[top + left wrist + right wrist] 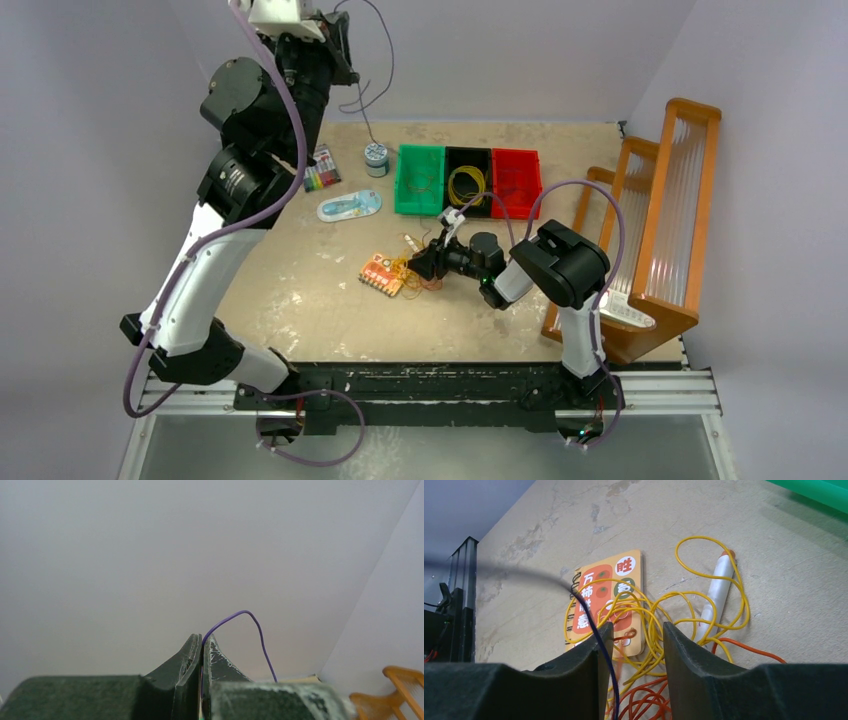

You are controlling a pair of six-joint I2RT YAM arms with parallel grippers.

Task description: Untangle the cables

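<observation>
Left jaws pinch one purple cable (pixel 235 615); right jaws gape over one yellow-orange tangle (pixel 650 626) near three bins (pixel 467 150).

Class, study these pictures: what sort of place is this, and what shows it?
Probably a robotics lab workcell: a left arm and right arm bolted to a rail at the table edge, plain walls boxing it in, and staged props, a green bin and tangled cables.
</observation>
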